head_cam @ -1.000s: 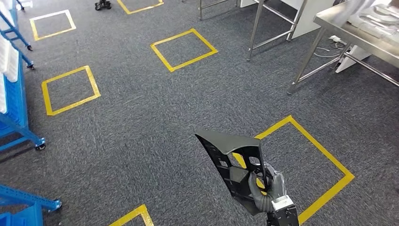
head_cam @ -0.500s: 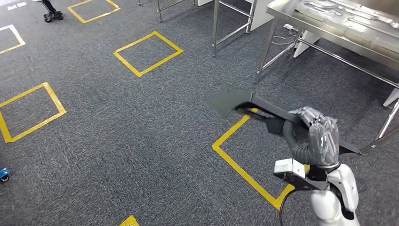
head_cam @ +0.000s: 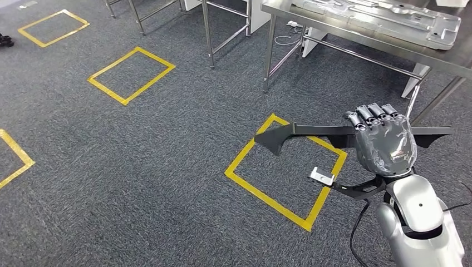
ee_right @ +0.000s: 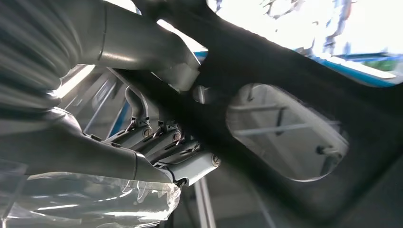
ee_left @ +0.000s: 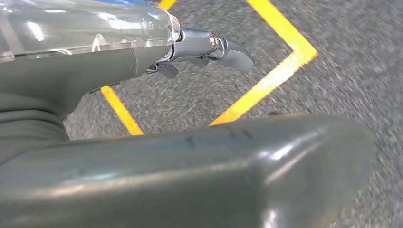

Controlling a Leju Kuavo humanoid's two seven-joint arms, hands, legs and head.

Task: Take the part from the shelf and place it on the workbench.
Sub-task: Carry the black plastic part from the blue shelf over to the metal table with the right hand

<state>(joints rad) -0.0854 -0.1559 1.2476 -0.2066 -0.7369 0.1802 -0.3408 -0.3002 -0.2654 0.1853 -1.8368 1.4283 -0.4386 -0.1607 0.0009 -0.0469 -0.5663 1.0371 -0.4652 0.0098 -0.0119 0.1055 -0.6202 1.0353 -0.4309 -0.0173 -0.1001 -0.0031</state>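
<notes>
Our right hand [head_cam: 385,146] is up in front of us, fingers curled tight around the black part [head_cam: 278,136], and the head view gives us its knuckles facing the workbench [head_cam: 356,33]. The part lies flat and level in that grip, a long thin bar with a broad pointed end reaching out to our left and a slim tip poking out past the hand on the other side. From the right wrist view we see the fingers [ee_right: 161,142] wrapped round one dark rib of the part [ee_right: 304,57], right beside a rounded cut-out in it.

Our left hand [ee_left: 209,47] hangs over the carpet with nothing in it, fingers loosely bent and apart.

Below the part lies grey carpet [head_cam: 139,183], and its pointed end hangs over the far corner of a yellow tape square [head_cam: 267,194]. More yellow squares [head_cam: 131,75] sit further off to the left, well apart, with broad carpet between them.

Ahead, the workbench edge runs across the top right, its steel legs [head_cam: 269,55] standing just beyond the tape square. A large pressed metal panel [head_cam: 384,16] lies on the benchtop, close to the front edge.
</notes>
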